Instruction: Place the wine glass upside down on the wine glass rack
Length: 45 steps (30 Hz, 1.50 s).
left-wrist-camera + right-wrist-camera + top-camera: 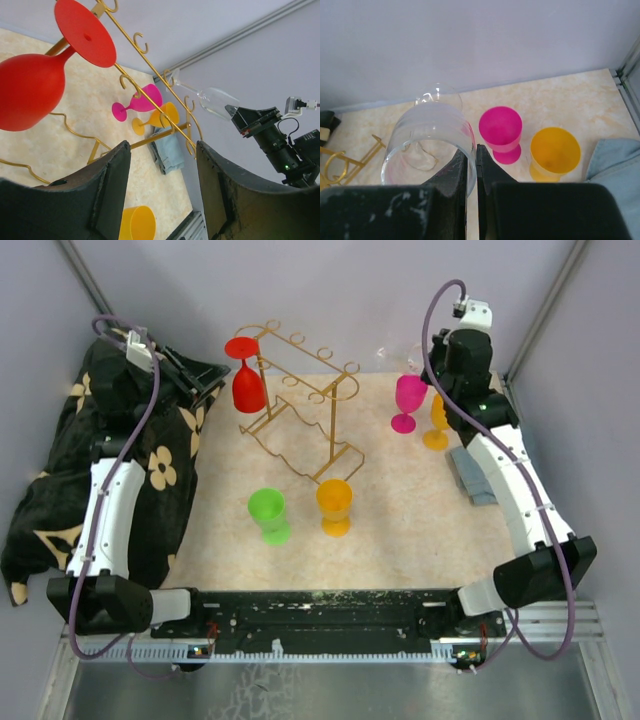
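Observation:
The gold wire wine glass rack (300, 415) stands at the back middle of the mat, and its bar shows in the left wrist view (155, 138). A red wine glass (247, 380) hangs upside down at its left end (30, 95). My right gripper (425, 360) is raised at the back right, shut on the rim of a clear wine glass (427, 135), with one finger inside the bowl and one outside (471, 155). The glass lies tilted, stem toward the rack (212, 100). My left gripper (195, 380) is open and empty left of the rack (162, 150).
A pink glass (408, 400) and an orange glass (437, 420) stand under my right arm, beside a folded blue cloth (472, 475). A green glass (268, 513) and an orange glass (334, 505) stand in front of the rack. A black floral cloth (60, 480) lies at the left.

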Available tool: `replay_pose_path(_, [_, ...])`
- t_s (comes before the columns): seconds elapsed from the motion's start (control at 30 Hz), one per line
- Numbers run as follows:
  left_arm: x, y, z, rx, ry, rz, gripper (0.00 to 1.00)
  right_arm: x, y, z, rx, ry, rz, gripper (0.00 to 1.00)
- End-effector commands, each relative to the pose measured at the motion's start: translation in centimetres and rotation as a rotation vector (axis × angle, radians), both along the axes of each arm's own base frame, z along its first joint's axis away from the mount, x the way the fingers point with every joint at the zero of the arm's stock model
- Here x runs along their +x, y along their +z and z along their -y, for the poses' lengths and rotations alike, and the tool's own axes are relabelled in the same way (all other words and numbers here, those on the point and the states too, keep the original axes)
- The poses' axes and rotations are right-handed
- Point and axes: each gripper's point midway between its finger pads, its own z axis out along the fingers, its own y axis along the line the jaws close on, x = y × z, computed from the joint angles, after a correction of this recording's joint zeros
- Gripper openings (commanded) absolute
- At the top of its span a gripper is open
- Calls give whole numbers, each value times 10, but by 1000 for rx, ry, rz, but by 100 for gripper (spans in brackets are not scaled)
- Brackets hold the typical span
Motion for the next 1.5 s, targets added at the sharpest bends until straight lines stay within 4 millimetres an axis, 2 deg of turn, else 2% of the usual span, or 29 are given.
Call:
replay_pose_path(0.0, [-18, 31, 7, -47, -53, 114, 61, -18, 106, -3, 157, 23, 365, 0])
replay_pose_path(0.23, [-33, 55, 16, -101, -130, 198, 61, -53, 156, -29, 314, 211, 547, 0])
replay_pose_path(0.43, [-44, 68, 24, -174, -207, 249, 61, -86, 192, -61, 472, 480, 639, 0])
replay_pose_path(0.7, [-55, 83, 30, -244, -293, 303, 61, -113, 218, -95, 641, 846, 655, 0])
replay_pose_path(0.9, [-72, 97, 32, -343, -374, 361, 61, -126, 217, -121, 764, 1134, 580, 0])
replay_pose_path(1.03, [-90, 109, 36, -419, -475, 414, 62, -138, 215, -127, 845, 1301, 568, 0])
replay_pose_path(1.3, [-108, 122, 46, -539, -594, 440, 62, -150, 205, -142, 899, 1469, 510, 0])
replay_pose_path(1.33, [-110, 123, 49, -549, -609, 443, 63, -141, 196, -147, 914, 1476, 481, 0])
replay_pose_path(1.47, [-119, 128, 56, -612, -673, 451, 62, -144, 192, -156, 945, 1531, 462, 0])
